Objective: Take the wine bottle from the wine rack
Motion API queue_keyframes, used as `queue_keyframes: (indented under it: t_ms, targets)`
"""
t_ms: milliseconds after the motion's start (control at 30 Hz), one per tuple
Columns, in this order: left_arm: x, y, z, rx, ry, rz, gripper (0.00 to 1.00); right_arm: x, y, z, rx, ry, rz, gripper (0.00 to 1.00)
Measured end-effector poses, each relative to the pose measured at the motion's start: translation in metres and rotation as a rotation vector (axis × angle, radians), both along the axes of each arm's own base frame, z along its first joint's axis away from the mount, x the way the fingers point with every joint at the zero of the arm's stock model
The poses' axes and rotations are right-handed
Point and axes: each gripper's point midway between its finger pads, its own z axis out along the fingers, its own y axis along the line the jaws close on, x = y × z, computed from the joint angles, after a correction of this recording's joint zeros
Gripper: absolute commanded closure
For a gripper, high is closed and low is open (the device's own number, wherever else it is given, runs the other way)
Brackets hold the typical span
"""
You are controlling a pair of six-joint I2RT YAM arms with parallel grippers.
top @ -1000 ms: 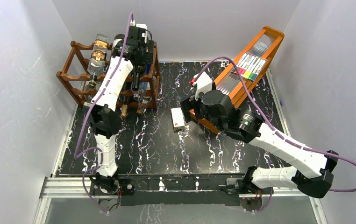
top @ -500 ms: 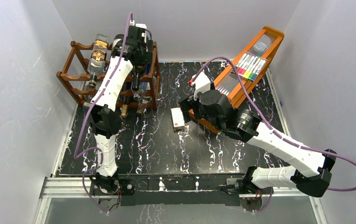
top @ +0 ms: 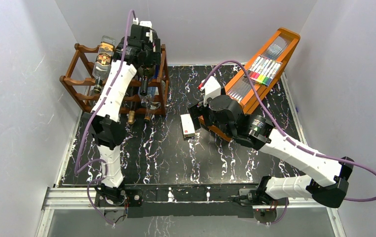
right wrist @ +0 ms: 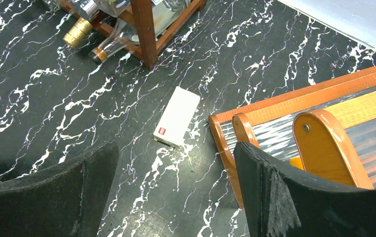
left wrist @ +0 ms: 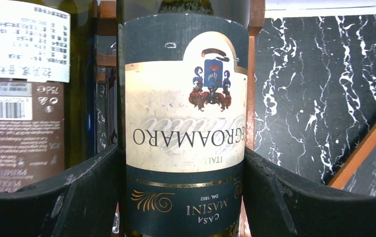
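On the black, white-veined counter [top: 166, 158]: a dark wooden wine rack [top: 71, 79] at the far left corner, a slanted orange tray stand [top: 284, 57] at the far right. At the rack's top right end, the left tool [left wrist: 185, 195] clamped on the body of the wine bottle [left wrist: 186, 113], one finger pressed to each side of its label, another bottle [left wrist: 20, 98] just beside; whether resting on the rails, impossible to tell. Right tool [right wrist: 171, 182] spread wide and empty above the counter, a small white box [right wrist: 177, 116] below it, near the foot of the stand.

Overhead, two wrists; common wine rack [right wrist: 144, 29]
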Motion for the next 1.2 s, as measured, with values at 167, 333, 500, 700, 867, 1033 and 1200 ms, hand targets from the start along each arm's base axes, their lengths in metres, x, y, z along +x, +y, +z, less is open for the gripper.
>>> queue_keyframes:
  t_ms: [167,333,500,700,867,1033,1200]
  targets:
    - [-0.012,0.001,0.024,-0.036,-0.039,-0.001,0.80,0.000,0.000,0.000,0.000,0.000,0.000,0.02]
    - [-0.029,-0.002,0.059,-0.110,-0.097,-0.018,0.78,0.000,0.000,0.000,0.000,-0.001,0.000,0.02]
    - [-0.057,-0.011,0.094,-0.222,-0.144,-0.062,0.76,0.001,0.002,-0.003,-0.013,0.001,0.003,0.02]
    - [-0.100,-0.036,0.115,-0.411,-0.118,-0.172,0.76,0.003,0.003,-0.007,-0.041,-0.003,0.013,0.02]
    - [-0.119,-0.064,0.093,-0.579,-0.004,-0.236,0.75,0.001,0.004,-0.009,-0.076,-0.041,0.069,0.02]
    - [-0.127,-0.088,0.039,-0.733,0.173,-0.215,0.76,-0.012,0.005,-0.010,-0.108,-0.112,0.214,0.02]
    - [-0.142,-0.096,-0.011,-0.837,0.323,-0.129,0.76,-0.028,0.015,0.008,-0.089,-0.230,0.390,0.02]
